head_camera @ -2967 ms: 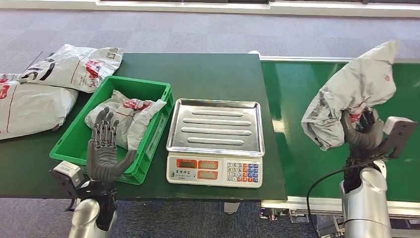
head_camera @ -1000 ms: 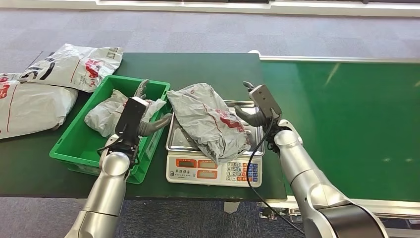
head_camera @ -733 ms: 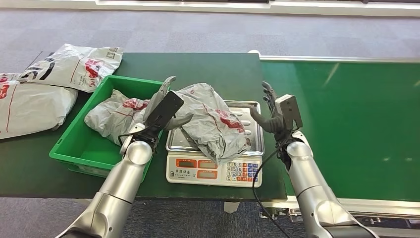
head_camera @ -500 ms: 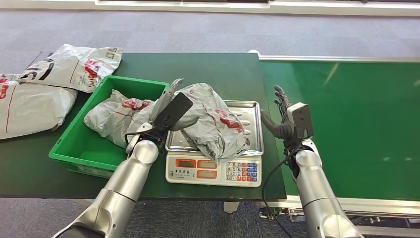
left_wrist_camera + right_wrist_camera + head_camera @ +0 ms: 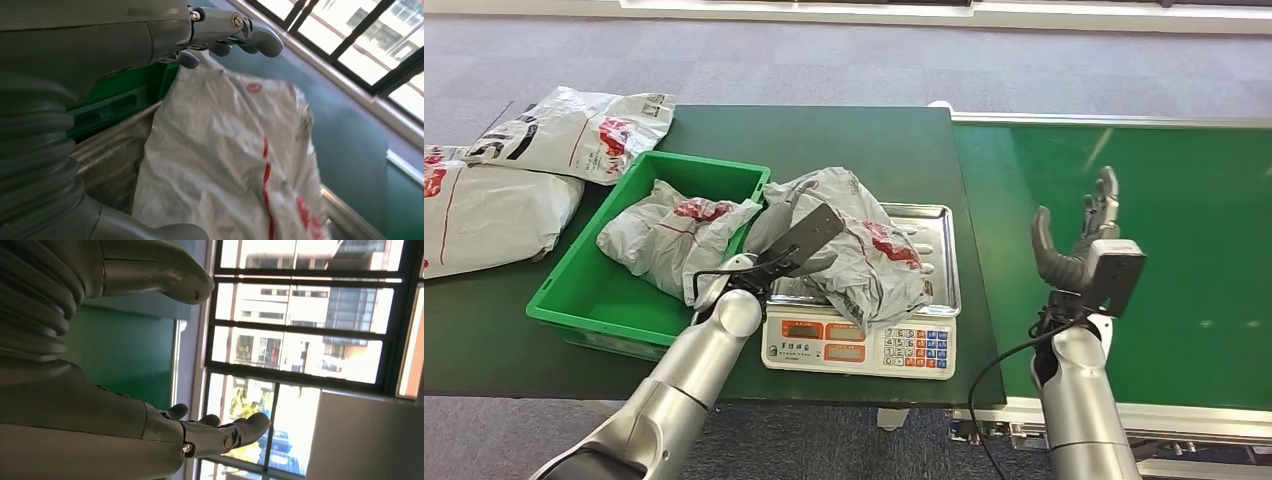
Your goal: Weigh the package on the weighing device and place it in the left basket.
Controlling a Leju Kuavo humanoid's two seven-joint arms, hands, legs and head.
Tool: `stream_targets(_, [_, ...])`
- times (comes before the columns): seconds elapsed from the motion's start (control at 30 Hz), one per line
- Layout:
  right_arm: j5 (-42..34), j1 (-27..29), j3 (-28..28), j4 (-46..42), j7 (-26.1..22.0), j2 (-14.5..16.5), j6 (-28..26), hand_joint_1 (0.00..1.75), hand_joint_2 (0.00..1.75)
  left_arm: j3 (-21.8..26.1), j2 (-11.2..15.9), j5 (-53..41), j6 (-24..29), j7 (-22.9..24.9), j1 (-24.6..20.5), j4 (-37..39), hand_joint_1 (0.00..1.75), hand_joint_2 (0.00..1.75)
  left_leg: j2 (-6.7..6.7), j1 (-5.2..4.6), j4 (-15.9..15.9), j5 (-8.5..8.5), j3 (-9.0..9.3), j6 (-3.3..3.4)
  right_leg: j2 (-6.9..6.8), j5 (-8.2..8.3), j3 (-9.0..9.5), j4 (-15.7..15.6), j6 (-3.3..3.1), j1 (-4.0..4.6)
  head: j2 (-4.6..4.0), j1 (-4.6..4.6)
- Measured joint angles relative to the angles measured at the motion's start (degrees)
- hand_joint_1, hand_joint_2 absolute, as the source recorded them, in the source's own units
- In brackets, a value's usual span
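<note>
far-left bags: two white plastic mailer bags with red and black print (image 5: 534,160) lie on the dark green table (image 5: 854,140); the nearer one is cut off by the picture's left edge.
basket: green plastic crate-style basket (image 5: 589,300) sits just left of the scale, holding one crumpled grey plastic bag with red print (image 5: 669,235); that bag's lower end lies in view on the basket's floor, by the left arm.
left hand: left hand (image 5: 779,235) reaches over the gap between basket and scale, with its fingers (image 5: 235,32) over the package's basket-side edge. The wrist camera box covers most of the hand in the head view. In the left wrist view the thumb and fingers sit apart around the package's end; whether they actually grip it, cannot tell.
package: crumpled grey plastic package with red markings (image 5: 864,245) lies on the steel tray (image 5: 934,250), draped over the tray's front lip; its left part is hidden behind the hand.
scale: white electronic weighing scale (image 5: 859,345), display and keypad facing the robot; the readout is too small to read.
right hand: right hand (image 5: 1079,240) is raised over the bright green conveyor belt (image 5: 1144,180), well apart from the scale, with fingers spread and upright, holding nothing.
</note>
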Motion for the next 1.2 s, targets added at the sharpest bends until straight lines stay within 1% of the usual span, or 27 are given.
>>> stream_targets(0.1, [-1.5, 6.4, -0.7, -8.2, -0.1, -0.2, -1.9, 0.00, 1.75, -2.1, -1.5, -4.5, -2.3, 3.1, -0.8, 5.9, 1.75, 1.75, 0.06, -0.05, 0.0, -0.14, -0.01, 0.09, 0.03, -0.07, 0.02, 0.0, 0.02, -0.04, 0.01, 0.01])
stream_targets(0.17, [-1.3, 9.6, -0.8, -11.7, -0.4, -0.1, -2.2, 0.00, 1.75, -3.8, -2.5, -7.8, -3.9, 5.5, -1.6, 10.0, 1.75, 1.75, 0.10, -0.07, 0.0, -0.18, 0.01, 0.10, 0.04, -0.09, 0.04, 0.0, 0.04, -0.06, 0.01, -0.01])
stream_targets(0.23, [-0.7, 11.4, -0.8, -14.3, -0.3, 0.1, -2.4, 0.00, 1.75, -5.3, -3.3, -10.0, -5.0, 7.2, -2.8, 13.5, 1.75, 1.75, 0.06, -0.08, 0.0, -0.20, 0.09, 0.13, -0.03, -0.17, 0.16, 0.0, 0.09, -0.06, 0.01, 0.00])
stream_targets(0.4, [-0.5, 12.8, -0.8, -17.5, 0.9, 0.5, -1.3, 0.00, 1.75, -7.1, -4.0, -12.1, -6.7, 8.5, -5.4, 18.9, 1.75, 1.75, -0.01, -0.08, -0.1, -0.30, 0.57, 0.24, -0.16, -0.35, 0.74, 0.0, 0.15, -0.07, 0.01, 0.01])
stream_targets(0.57, [-0.5, 12.9, -0.8, -18.4, 1.1, 0.7, -0.7, 0.00, 1.75, -7.5, -4.2, -12.6, -7.3, 8.8, -6.8, 21.1, 1.75, 1.75, 0.02, -0.10, -0.1, -0.30, 0.88, 0.24, -0.12, -0.34, 1.02, 0.0, 0.15, -0.11, 0.01, 0.01])
stream_targets(0.9, [-0.3, 12.9, -1.0, -18.8, 1.1, 1.1, 0.4, 0.00, 1.75, -7.6, -4.4, -13.3, -8.3, 8.5, -7.4, 22.3, 1.75, 1.75, 0.01, -0.10, -0.1, -0.41, 1.14, 0.19, -0.13, -0.42, 1.29, 0.0, 0.12, -0.11, 0.00, 0.00])
stream_targets(0.97, [-0.2, 12.9, -1.2, -18.8, 1.1, 1.2, 0.7, 0.00, 1.75, -7.4, -4.4, -13.0, -7.4, 7.6, -7.4, 22.4, 1.75, 1.75, 0.01, -0.10, -0.1, -0.42, 1.16, 0.19, -0.14, -0.43, 1.32, 0.0, 0.11, -0.11, 0.00, 0.00])
stream_targets(1.03, [-0.1, 12.9, -1.4, -18.8, 1.1, 1.2, 0.7, 0.00, 1.75, -6.8, -4.3, -11.9, -4.9, 6.3, -7.1, 22.3, 1.75, 1.75, 0.01, -0.10, -0.1, -0.42, 1.16, 0.19, -0.14, -0.43, 1.31, 0.0, 0.11, -0.12, -0.01, 0.01])
stream_targets(1.1, [0.0, 13.1, -1.6, -18.9, 1.1, 1.2, 0.7, 0.00, 1.75, -5.6, -4.3, -10.3, -1.4, 4.5, -6.7, 22.2, 1.75, 1.75, 0.01, -0.10, -0.1, -0.41, 1.14, 0.19, -0.14, -0.42, 1.28, 0.0, 0.11, -0.12, 0.00, 0.01])
stream_targets(1.2, [0.5, 14.0, -2.0, -19.5, 1.1, 1.2, 0.8, 0.00, 1.75, -2.4, -3.6, -6.5, 4.4, 0.9, -5.6, 20.5, 1.75, 1.75, 0.03, -0.10, -0.1, -0.38, 1.04, 0.18, -0.11, -0.40, 1.15, 0.0, 0.11, -0.11, 0.00, 0.01])
